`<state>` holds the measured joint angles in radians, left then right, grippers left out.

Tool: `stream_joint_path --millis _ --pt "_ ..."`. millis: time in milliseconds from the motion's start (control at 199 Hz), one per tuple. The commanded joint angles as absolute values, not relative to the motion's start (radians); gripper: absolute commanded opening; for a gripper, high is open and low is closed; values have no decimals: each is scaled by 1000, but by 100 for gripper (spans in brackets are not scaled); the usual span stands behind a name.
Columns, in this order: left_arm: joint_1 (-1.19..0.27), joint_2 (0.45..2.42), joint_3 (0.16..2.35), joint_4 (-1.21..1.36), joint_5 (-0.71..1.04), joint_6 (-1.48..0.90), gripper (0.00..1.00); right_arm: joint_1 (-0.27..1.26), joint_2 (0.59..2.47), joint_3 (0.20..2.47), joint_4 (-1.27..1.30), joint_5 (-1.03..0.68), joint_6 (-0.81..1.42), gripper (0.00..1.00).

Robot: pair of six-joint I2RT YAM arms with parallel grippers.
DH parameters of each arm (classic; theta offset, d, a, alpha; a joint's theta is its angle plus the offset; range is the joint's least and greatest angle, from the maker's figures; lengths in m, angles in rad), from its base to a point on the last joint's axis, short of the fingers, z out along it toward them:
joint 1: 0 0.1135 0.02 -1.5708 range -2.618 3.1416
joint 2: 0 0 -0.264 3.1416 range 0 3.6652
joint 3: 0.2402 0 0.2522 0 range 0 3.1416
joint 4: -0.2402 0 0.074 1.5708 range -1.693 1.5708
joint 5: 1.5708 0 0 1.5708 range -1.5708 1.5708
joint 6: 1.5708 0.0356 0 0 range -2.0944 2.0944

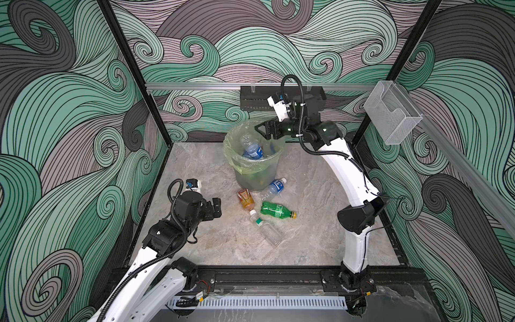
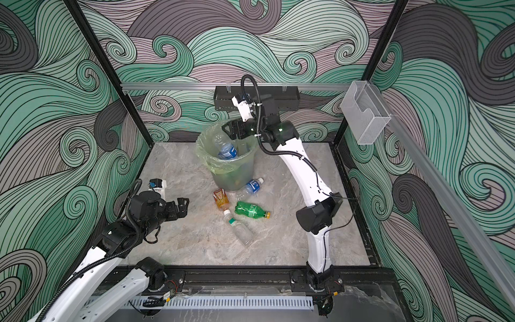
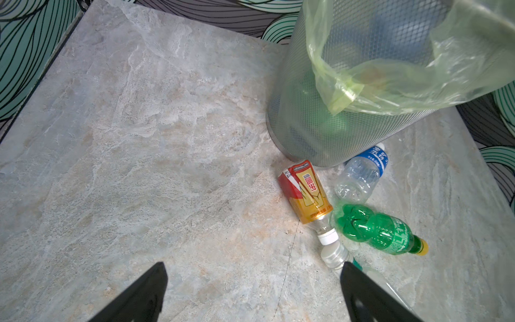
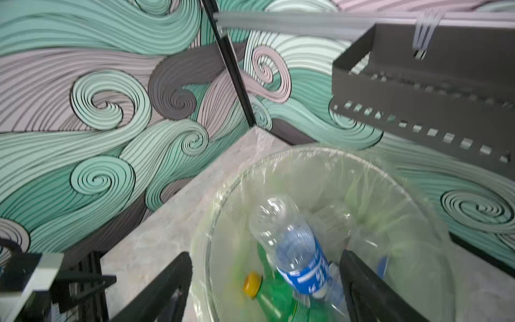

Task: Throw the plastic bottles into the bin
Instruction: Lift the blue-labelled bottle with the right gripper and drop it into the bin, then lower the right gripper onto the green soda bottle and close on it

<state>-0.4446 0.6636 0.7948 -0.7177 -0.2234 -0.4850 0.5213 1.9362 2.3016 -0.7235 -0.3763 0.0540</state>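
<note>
Orange bottle (image 1: 245, 198) is laid nearest the left gripper (image 1: 218, 207), ahead of its spread, empty jaws. Right gripper (image 1: 262, 131) is parted over the bin (image 1: 252, 178), nothing gripped.

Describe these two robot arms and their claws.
The left arm and right arm have white shells with black joints and black ribbed hoses. The left gripper and right gripper are black, with wedge-shaped fingers; white camera blocks sit on the wrists.
</note>
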Motion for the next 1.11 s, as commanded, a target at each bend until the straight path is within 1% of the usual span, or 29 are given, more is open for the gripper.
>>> stream_joint_path --millis 0,81,141,322,514,650,856,1078,1103 --pt "-436 664 839 -715 -216 -494 99 517 1720 2078 -645 -335 9 91" --pt "-436 685 840 -715 -202 -488 99 517 1561 1850 -522 -297 20 96" --pt "-436 697 837 -714 -187 -486 99 515 1462 1717 -475 -285 23 98" --pt "-437 699 818 -704 -154 -472 98 517 1243 1422 -487 -254 17 97" --pt "-436 695 807 -697 -149 -466 98 517 1109 1171 -520 -190 6 96" --pt "-436 699 807 -696 -142 -481 98 517 1078 1023 -492 -136 81 91" --pt "-437 687 798 -699 -135 -491 97 519 1122 883 -435 -194 129 83" --pt "-436 665 786 -704 -138 -500 97 536 1213 818 -365 -253 143 81" --pt "-436 664 783 -704 -138 -499 97 538 1223 810 -326 -256 150 81"
